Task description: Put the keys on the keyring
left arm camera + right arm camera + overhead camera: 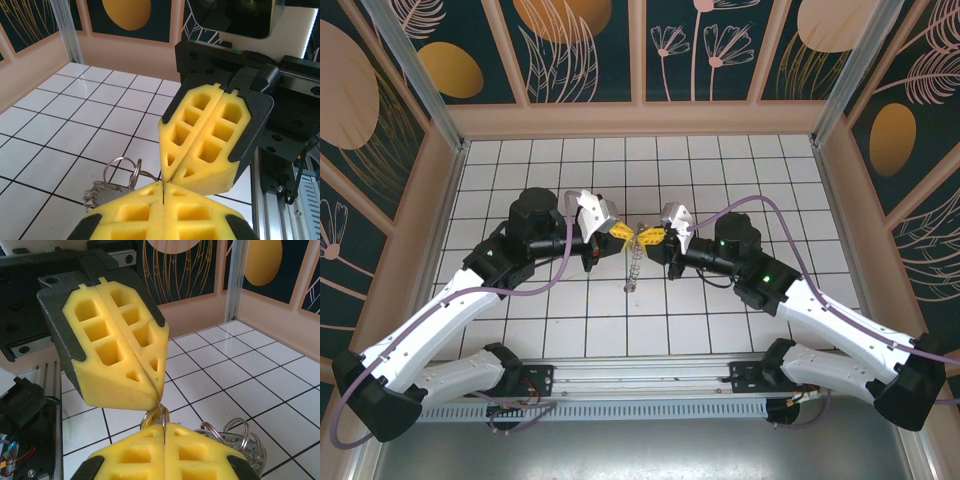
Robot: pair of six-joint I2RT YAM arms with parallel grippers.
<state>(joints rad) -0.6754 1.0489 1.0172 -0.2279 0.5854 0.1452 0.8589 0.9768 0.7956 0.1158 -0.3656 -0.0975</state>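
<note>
Nearest, the rail point(640, 378) ran along the worktop's point(790, 180) near edge. My left arm point(440, 318) was bolted toward the near-left corner and my right arm point(845, 322) toward the near-right corner. Both arms reached inward and away from that edge, elbows bowed outward.

Over the middle of the worktop my left pincer point(626, 236) and my right pincer point(648, 237) met tip to tip. Each had its yellow fingers point(125, 340) pressed together along the whole seam. Where the two tips touched, both were clamped on the keyring point(156, 416). Its thin wire rose into the seam of the left pincer and sank behind the fingers of the right.

The rest hung down from the tips as a bunch of metal loops point(234, 437), just beside my right pincer's fingers. Whether the lowest loops touched the tiles I could not tell, nor whether the key hung among them.

Beyond the pincers the white tiles ran on to the far edge, where a tan ledge point(640, 120) met painted wall panels point(580, 40).
</note>
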